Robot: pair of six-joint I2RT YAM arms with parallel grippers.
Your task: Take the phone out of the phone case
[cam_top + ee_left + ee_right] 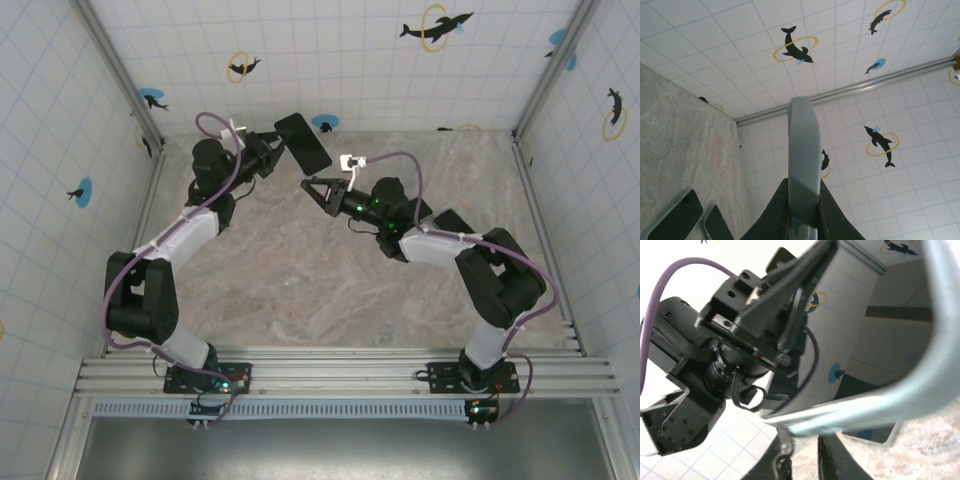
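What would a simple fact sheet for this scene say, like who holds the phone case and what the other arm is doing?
Held item: phone case, pale grey-blue rim, dark face, held off the table
Holder: left tool, shut on the phone case's edge
Other arm: right tool, tip close beside the case's near end; open or shut unclear
Phone: appears to sit inside the case, not yet out
Surroundings: marble-look tabletop, white tiled walls with dolphin stickers
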